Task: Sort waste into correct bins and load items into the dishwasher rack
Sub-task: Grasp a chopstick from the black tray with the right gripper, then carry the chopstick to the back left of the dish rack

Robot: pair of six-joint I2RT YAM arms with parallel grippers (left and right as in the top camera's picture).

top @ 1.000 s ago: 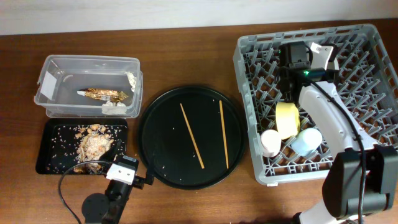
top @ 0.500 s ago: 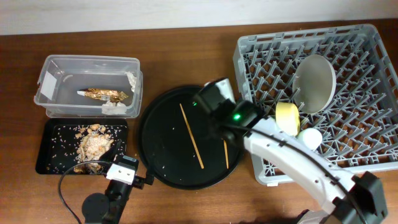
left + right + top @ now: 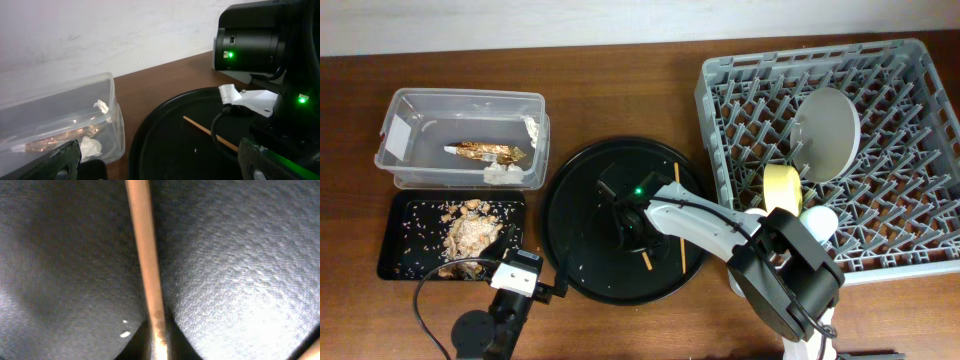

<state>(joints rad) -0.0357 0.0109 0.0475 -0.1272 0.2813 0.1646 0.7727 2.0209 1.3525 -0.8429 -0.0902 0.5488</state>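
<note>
The right tool point(image 3: 626, 220) hangs low over the round black tray point(image 3: 570, 200) at the middle of the desk point(image 3: 620, 90), right above one chopstick point(image 3: 147, 275); whether its fingers grip it cannot be told. The second chopstick point(image 3: 681, 250) lies just beside, toward the right edge. The left tool point(image 3: 160, 162) sits at the near edge, fingers apart and empty. The white plate point(image 3: 825, 135) and yellow bowl point(image 3: 782, 190) stand in the grey dishwasher rack point(image 3: 910, 80) at the right end.

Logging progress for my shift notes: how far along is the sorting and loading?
Done: foil wrapper in the clear tub, food scraps in the black tray, plate and yellow bowl in the rack. In hand: right gripper over one chopstick. Remaining: both chopsticks.
</note>
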